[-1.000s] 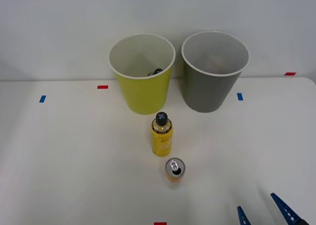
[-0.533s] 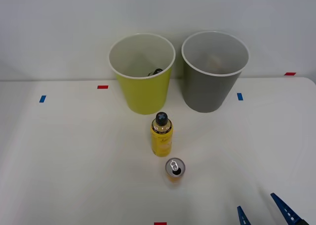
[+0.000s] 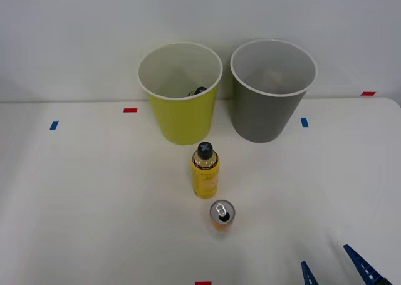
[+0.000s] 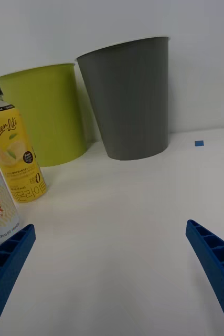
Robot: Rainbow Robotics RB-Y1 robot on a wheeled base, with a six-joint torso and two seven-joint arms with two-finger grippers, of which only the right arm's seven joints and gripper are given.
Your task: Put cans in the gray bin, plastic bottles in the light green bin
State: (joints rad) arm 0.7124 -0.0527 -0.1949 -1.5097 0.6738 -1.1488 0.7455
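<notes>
Fingers (image 3: pixel 366 269) are wide open near the tabletop's (image 3: pixel 94 191) front edge, holding nothing. Mid-tabletop stand the can (image 3: pixel 221 215) and bottle (image 3: pixel 205 170), before both bins. Next, probably reach for the can.

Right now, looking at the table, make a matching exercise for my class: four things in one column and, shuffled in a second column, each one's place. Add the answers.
Things:
1. can
2. bottle
3. green bin
4. gray bin

Places:
A. back row, robot's right
B. nearest the robot, beside the open pincer
C. back row, robot's left
D. middle of the table, between the can and the green bin

Pairs: 1-B, 2-D, 3-C, 4-A
</notes>
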